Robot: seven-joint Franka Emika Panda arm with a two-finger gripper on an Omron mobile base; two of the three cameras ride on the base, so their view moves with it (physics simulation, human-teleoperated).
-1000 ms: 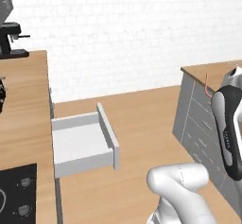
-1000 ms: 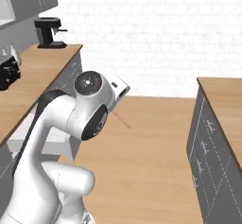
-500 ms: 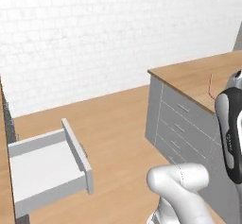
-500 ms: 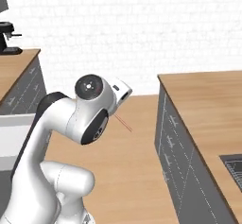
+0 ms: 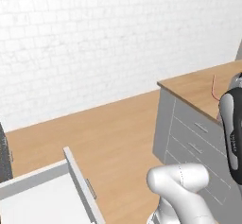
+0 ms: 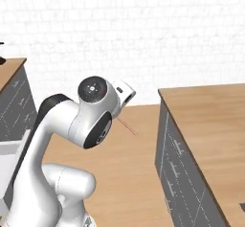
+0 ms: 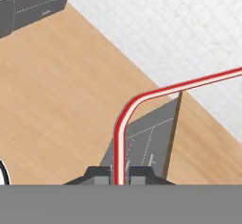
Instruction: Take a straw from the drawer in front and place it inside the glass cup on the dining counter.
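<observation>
My gripper (image 7: 119,176) is shut on the straw (image 7: 121,133), a thin red-pink tube that rises between the two dark fingertips (image 7: 97,176) and bends off to the right. From the right base view the straw (image 6: 128,128) pokes out below the arm's white wrist. In the left base view its bent end (image 5: 213,87) shows above the dining counter (image 5: 198,83), beside the arm. The dining counter (image 6: 210,116) is a light-wood top on grey drawers. The drawer (image 5: 42,202) stands pulled open at lower left, its white inside bare. The glass cup is out of view.
A white brick wall (image 5: 108,38) closes the far side. Wooden floor (image 5: 118,128) lies between the open drawer and the dining counter. A second grey cabinet run with a wooden top (image 6: 12,94) stands at the left.
The whole picture has swung: the camera turned right, so the drawer slid to the lower left and the dining counter came closer. The straw stays in the shut gripper.
</observation>
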